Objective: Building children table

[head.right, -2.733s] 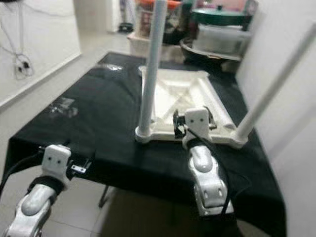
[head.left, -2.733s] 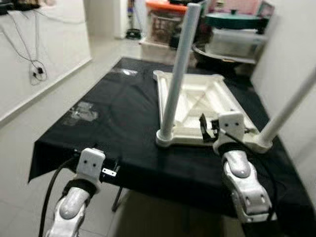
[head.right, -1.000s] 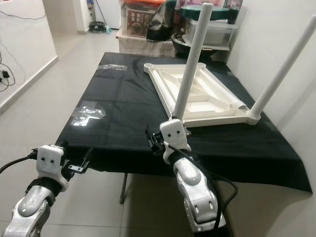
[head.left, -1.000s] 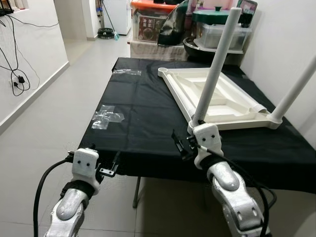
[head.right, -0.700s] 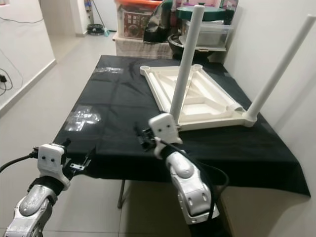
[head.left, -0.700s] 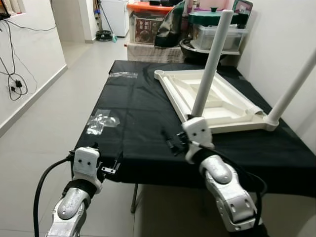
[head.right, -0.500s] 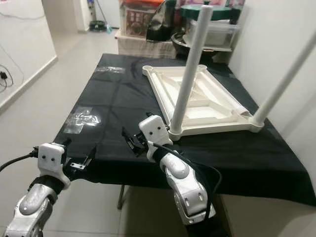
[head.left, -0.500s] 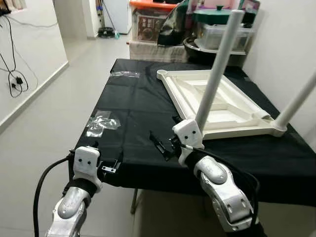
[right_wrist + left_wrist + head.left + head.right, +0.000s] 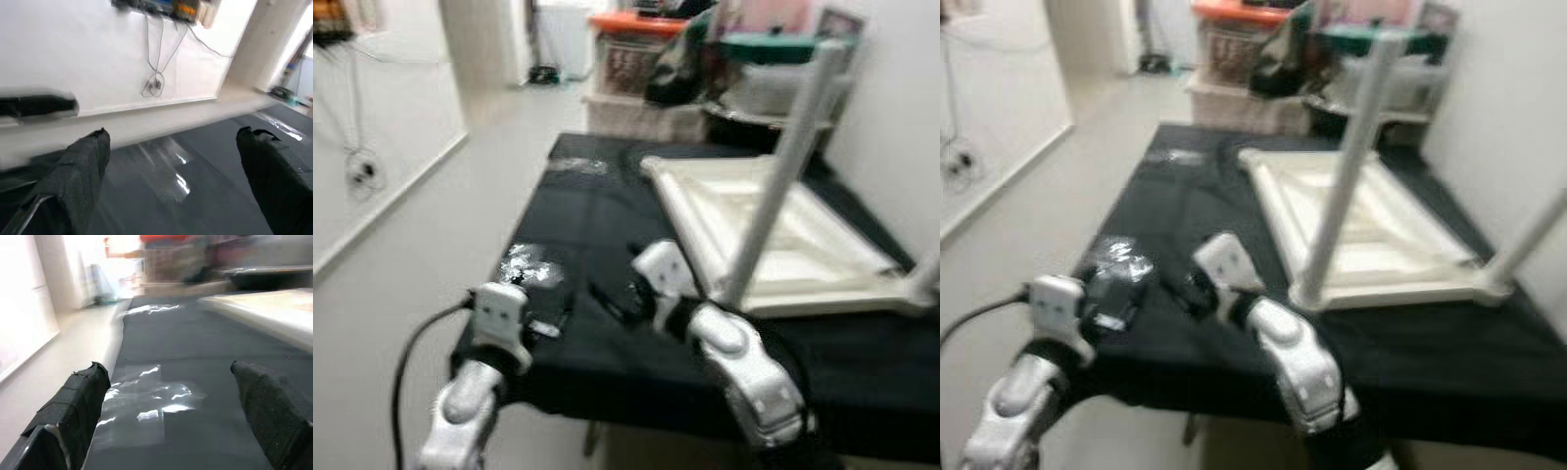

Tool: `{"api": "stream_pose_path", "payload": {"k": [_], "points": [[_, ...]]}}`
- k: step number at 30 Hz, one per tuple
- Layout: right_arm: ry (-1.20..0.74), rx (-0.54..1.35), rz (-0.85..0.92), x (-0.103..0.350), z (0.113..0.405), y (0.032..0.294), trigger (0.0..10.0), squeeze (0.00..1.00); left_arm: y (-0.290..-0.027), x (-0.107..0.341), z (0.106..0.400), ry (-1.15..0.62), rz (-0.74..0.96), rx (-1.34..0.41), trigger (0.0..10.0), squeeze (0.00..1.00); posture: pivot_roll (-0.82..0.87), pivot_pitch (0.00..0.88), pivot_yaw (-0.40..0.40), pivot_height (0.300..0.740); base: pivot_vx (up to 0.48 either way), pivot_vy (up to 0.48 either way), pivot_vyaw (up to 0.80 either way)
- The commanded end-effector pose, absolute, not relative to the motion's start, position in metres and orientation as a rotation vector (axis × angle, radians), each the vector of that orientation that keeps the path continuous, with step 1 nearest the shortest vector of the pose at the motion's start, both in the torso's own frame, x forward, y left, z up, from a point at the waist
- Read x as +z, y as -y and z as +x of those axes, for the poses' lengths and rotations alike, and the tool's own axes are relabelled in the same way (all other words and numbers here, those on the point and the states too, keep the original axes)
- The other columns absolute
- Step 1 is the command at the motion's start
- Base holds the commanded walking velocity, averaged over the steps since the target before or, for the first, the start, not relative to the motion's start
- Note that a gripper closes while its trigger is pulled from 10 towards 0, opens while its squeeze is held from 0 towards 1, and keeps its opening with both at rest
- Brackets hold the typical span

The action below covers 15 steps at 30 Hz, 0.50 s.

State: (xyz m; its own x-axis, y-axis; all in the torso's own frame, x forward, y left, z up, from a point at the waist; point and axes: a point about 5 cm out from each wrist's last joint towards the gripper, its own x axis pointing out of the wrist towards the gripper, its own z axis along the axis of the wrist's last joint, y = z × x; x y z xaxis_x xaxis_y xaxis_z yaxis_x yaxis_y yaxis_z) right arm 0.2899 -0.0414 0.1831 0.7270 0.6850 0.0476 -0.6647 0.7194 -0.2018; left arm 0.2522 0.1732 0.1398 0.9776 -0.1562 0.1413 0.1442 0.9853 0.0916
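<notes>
Nearest, my left gripper (image 9: pixel 553 326) hangs over the near left edge of the black-covered table (image 9: pixel 587 225), its jaws spread wide with nothing between them, looking along the cloth at strips of clear tape stuck flat just ahead. A little to the right and slightly farther in, my right gripper (image 9: pixel 612 302) reaches leftward over the cloth, its jaws also parted and empty, and its wrist view takes in the same crinkled tape (image 9: pixel 168 183) toward the table's left side. Beyond it, on the right half of the table, the children's table top (image 9: pixel 783 240) lies upside down, a white moulded panel with ribbing on its underside, and a white leg (image 9: pixel 781 166) stands up from its near left corner; a second leg (image 9: pixel 1528 240) rises at the near right corner. I judge the top light, stiff and rather slick, best taken at its thick rim or a corner socket. The legs look like smooth tubes, best gripped low near the socket. The bag looks thin and slippery; I would pinch it at an edge. Farther off, storage bins (image 9: pixel 636 54) stand past the far end, blurred.
</notes>
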Motion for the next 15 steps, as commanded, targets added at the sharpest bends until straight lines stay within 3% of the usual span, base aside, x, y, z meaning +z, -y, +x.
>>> {"api": "stream_pose_path", "payload": {"k": [1,6,9,15], "points": [[0.084,0.652,-0.191,0.178,0.298,0.059,10.0,0.00,-0.163,0.141,0.254,0.156,0.068,-0.188,10.0,0.00,0.03,0.000,-0.079,0.740,0.289,0.000,0.00],[0.064,0.569,-0.148,0.180,0.305,0.063,10.0,0.00,-0.161,0.140,0.256,0.154,0.069,-0.196,10.0,0.00,0.02,0.000,-0.076,0.740,0.292,0.000,0.00],[0.010,0.386,-0.081,0.176,0.317,0.073,10.0,0.00,-0.159,0.140,0.256,0.153,0.067,-0.204,10.0,0.00,0.02,0.000,-0.077,0.740,0.289,0.000,0.00],[-0.040,0.247,-0.024,0.173,0.326,0.084,10.0,0.00,-0.159,0.139,0.256,0.152,0.068,-0.204,10.0,0.00,0.02,0.000,-0.081,0.740,0.292,0.000,0.00]]}}
